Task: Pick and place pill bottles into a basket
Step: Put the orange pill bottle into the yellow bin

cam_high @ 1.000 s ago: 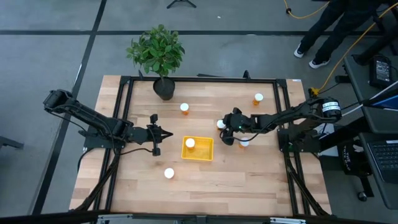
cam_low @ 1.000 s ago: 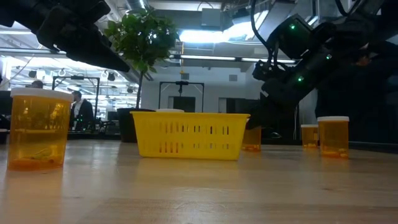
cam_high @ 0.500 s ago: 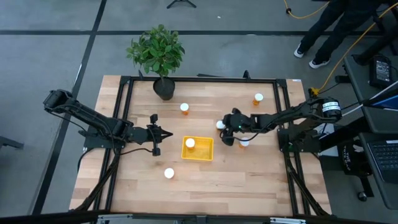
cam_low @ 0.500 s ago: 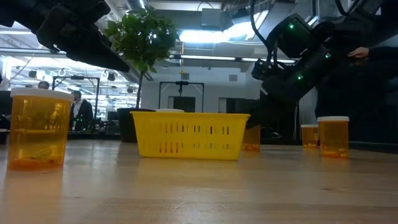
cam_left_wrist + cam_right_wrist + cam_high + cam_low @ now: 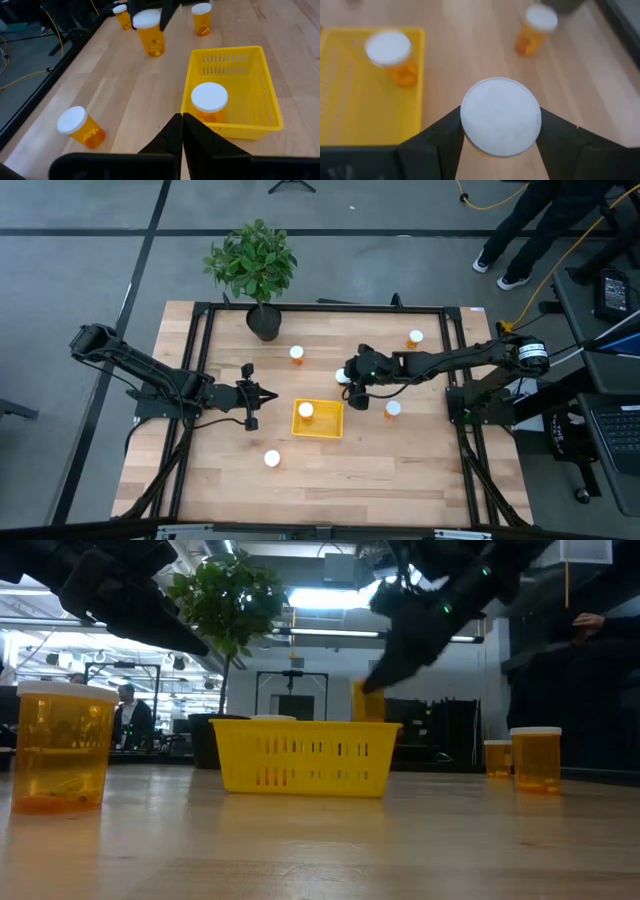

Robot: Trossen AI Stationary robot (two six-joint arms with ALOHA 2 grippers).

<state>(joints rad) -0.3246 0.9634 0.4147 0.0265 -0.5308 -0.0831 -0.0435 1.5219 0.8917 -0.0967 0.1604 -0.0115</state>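
- Since a second ago, the right gripper (image 5: pixel 349 376) has been carrying its pill bottle (image 5: pixel 500 115) up off the table (image 5: pixel 340 470) and across toward the basket (image 5: pixel 331 427); seen from table height, the bottle (image 5: pixel 368 701) is now hanging in the air above the basket's far rim, where before it was sitting low beside it.
- Nearest the front edge, one bottle (image 5: pixel 265 459) is standing alone on the wood, well apart from the basket.
- Next, the yellow basket is sitting near the middle of the table, holding one upright bottle (image 5: pixel 306 410) in its left part.
- Left of the basket, the left gripper (image 5: pixel 262 397) is hovering just beside it with its jaws pressed together, holding nothing.
- Just off the basket's far right corner, the right gripper's jaws are pinching the lifted bottle by its sides, white cap facing the wrist camera.
- To the right of the basket, another bottle (image 5: pixel 393 408) is standing on the table, near the right arm.
- Farther back, one bottle (image 5: pixel 297 353) is standing near the dark pot of the green plant (image 5: pixel 252 265).
- Another bottle (image 5: pixel 415 337) is standing near the far right corner.
- Beyond the table, a person (image 5: pixel 540 220) in dark clothes is standing on the floor at the far right.
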